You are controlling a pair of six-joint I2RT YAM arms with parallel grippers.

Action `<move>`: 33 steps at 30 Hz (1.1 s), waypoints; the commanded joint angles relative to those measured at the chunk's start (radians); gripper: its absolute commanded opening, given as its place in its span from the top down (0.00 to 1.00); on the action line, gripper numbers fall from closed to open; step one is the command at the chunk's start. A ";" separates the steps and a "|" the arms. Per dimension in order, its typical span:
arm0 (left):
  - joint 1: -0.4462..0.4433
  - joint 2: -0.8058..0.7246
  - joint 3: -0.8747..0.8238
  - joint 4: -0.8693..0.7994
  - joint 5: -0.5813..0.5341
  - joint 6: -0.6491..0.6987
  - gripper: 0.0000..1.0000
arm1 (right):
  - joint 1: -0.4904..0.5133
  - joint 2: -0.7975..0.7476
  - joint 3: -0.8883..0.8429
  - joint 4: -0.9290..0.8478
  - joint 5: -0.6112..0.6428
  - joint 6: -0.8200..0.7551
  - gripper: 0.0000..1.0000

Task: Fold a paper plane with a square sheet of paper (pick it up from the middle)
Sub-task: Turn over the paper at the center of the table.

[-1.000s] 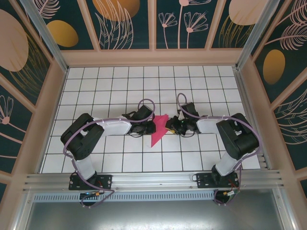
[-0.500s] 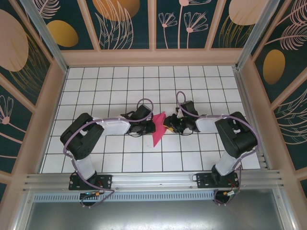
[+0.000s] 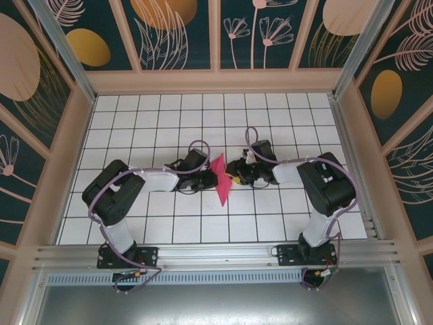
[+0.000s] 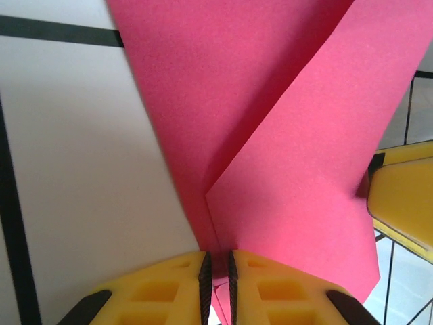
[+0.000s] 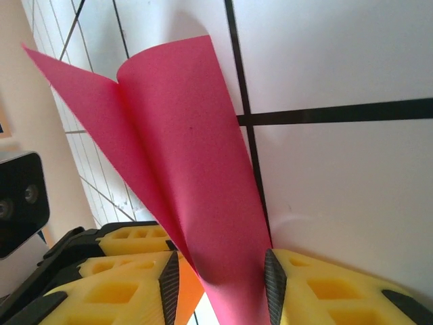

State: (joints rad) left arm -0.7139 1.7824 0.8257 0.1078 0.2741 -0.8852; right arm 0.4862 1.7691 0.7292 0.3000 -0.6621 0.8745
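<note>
Left pincer clenched on pink paper, right pincer released; white-grid table, floral walls.

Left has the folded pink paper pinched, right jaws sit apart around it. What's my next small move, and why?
I'd probably back the right gripper off the paper: its jaws stand apart with the folded layers loose between them, while the left gripper is shut on the paper's other side and looks able to hold the fold alone.

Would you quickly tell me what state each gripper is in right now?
Left gripper: shut on the folded pink paper.
Right gripper: open, the paper loose between its jaws.
</note>
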 commanded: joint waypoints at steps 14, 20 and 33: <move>-0.001 0.044 -0.060 0.059 0.047 -0.048 0.81 | 0.022 -0.065 -0.031 0.033 -0.057 0.076 0.55; 0.000 0.040 -0.060 0.057 0.039 -0.050 0.81 | 0.026 -0.102 -0.081 0.036 -0.052 0.143 0.52; -0.001 0.045 -0.054 0.054 0.042 -0.045 0.81 | 0.040 -0.074 -0.054 0.094 -0.032 0.134 0.53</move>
State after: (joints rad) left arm -0.7002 1.7786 0.7918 0.1726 0.3054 -0.9195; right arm 0.5282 1.6947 0.6308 0.3824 -0.7048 1.0336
